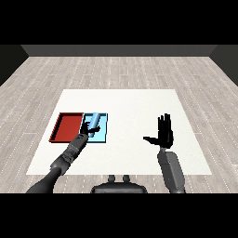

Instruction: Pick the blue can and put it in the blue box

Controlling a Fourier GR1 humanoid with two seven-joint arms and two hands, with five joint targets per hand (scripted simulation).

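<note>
While the blue can (95, 120) lies tilted inside the light blue tray (103, 135), your left robot hand (87, 131) curls round its lower end. Your right robot hand (162, 134) hangs well right of that tray, fingers spread.

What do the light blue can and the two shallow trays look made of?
Light blue cylindrical can: smooth, possibly metal; flat uniform colour leaves it open. Shallow red tray and light blue tray: matte, plastic-like, plain colour without gloss. White table: matte, material unclear.

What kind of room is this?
Probably a bare test space, not a home: a white table on a grey plank floor, dark walls behind, holding only a red tray and light blue tray.
</note>
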